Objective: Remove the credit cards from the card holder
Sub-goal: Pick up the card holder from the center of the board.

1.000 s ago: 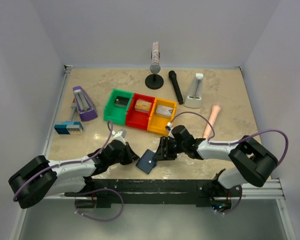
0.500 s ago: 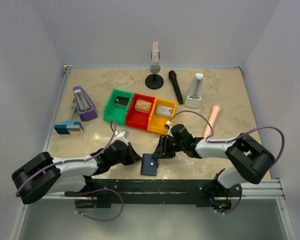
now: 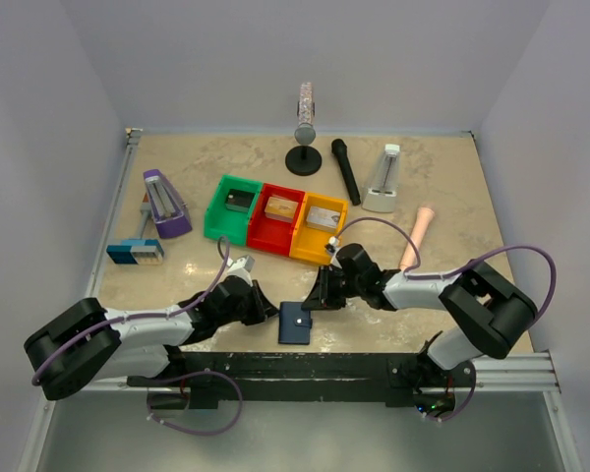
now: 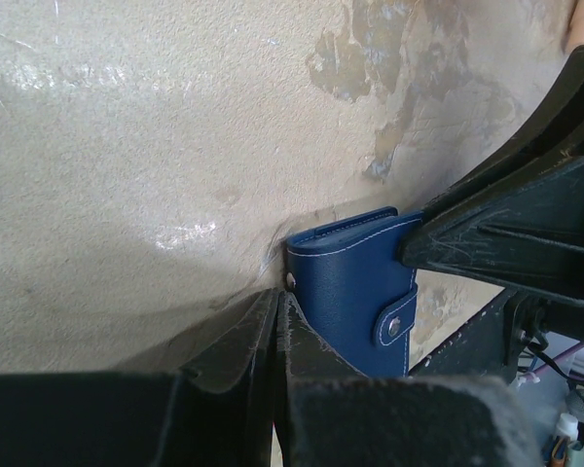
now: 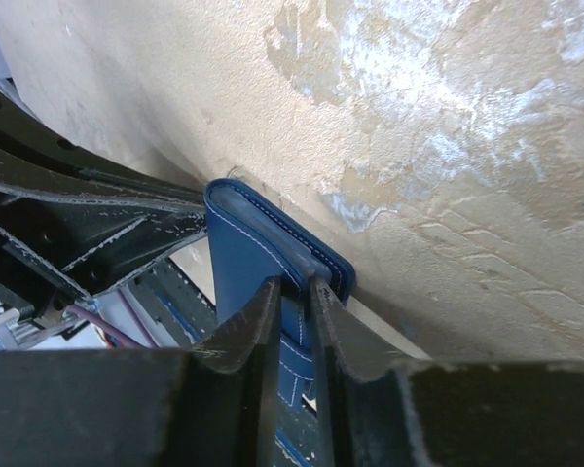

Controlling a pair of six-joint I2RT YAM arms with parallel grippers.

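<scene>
- The card holder (image 3: 296,323) lies flat near the front edge of the table (image 3: 442,187), just ahead of the black rail (image 3: 305,366) and between my two grippers. Its snap strap (image 4: 397,316) is fastened, so no credit cards show yet.
- The left gripper (image 3: 267,311) has its fingers drawn together with nothing visible between them. The tips butt against the holder's left corner. I treat this as a stop, not a grip.
- The right gripper (image 3: 313,298) is pinched onto a stitched blue strip at the holder's far-right edge. I cannot tell from the wrist view whether that strip is the strap or the cover's edge.
- I judge the step in hand to be popping the snap and folding the cover open.
- To do it well, I would peel with the right arm slowly, up and away from the snap, rather than yank.
- Meanwhile the left tips should bear down on the body so the holder neither lifts whole nor spins.
- The rail is close, and a slide toward me could tip the holder over the edge, so I would bias any pull toward the far side.
- Farther out, bare marble lies between the holder and the coloured bins (image 3: 275,218). That looks a good place to lay the opened holder and the cards.
</scene>
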